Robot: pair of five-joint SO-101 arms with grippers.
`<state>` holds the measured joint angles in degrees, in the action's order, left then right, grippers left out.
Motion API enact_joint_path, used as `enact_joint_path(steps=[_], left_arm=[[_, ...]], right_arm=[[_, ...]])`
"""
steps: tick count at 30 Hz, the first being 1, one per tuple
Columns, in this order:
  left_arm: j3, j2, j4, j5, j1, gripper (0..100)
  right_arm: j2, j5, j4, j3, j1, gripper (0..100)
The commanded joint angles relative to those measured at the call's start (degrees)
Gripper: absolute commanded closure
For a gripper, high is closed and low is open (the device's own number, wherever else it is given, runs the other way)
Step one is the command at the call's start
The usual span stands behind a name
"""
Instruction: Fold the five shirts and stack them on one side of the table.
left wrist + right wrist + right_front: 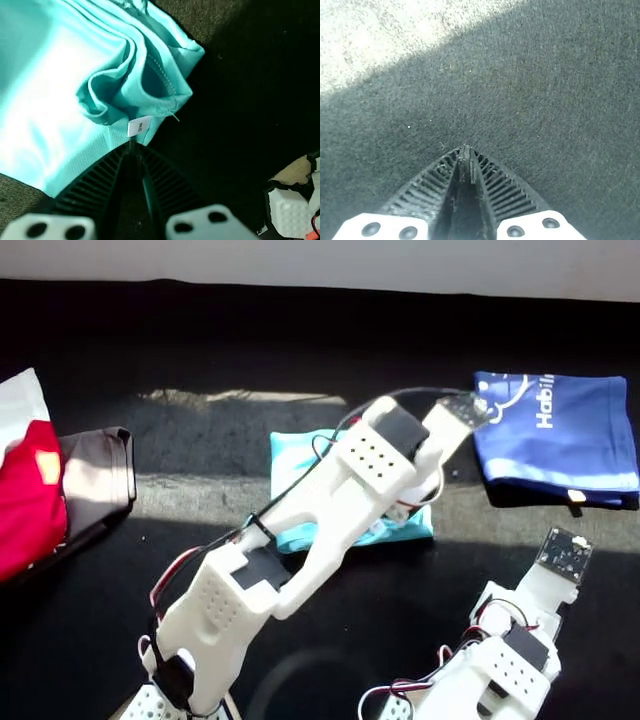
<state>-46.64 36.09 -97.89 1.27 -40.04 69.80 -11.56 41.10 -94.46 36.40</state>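
A folded turquoise shirt (pixel 300 465) lies at the table's middle, and my left arm (pixel 340 500) stretches across it. In the left wrist view my left gripper (pixel 134 143) is shut on the shirt's edge (pixel 150 125), right beside a small white tag (pixel 139 126). The turquoise cloth (pixel 60 90) is bunched into folds at that corner. A folded blue shirt (pixel 560 440) lies at the back right. My right gripper (pixel 466 150) is shut with nothing in it, just above the bare dark table cover (pixel 545 75). The right arm (pixel 520 650) sits at the front right.
At the left edge a red shirt (pixel 30 500), a dark shirt (pixel 95 475) and a white one (pixel 20 400) lie in a heap. Sunlight falls in a band across the dark table (pixel 200 420). A white wall edge (pixel 320 260) runs along the back.
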Motion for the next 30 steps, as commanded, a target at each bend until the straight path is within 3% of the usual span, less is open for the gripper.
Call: enact_joint_path(steps=[1,10,23,30], left_arm=[[-7.6,-0.57,-1.32,0.0,1.8,99],[-3.91,12.79,8.53,-0.09,4.44,99],[-20.97,13.93,-2.81,-4.13,-6.29,99],[-23.08,10.42,-2.99,-4.13,-1.98,99]], right_arm=[[0.13,0.62,-0.66,-1.19,-0.57,99.2],[0.13,0.62,-0.66,-1.19,-0.57,99.2],[0.13,0.62,-0.66,-1.19,-0.57,99.2],[0.13,0.62,-0.66,-1.19,-0.57,99.2]])
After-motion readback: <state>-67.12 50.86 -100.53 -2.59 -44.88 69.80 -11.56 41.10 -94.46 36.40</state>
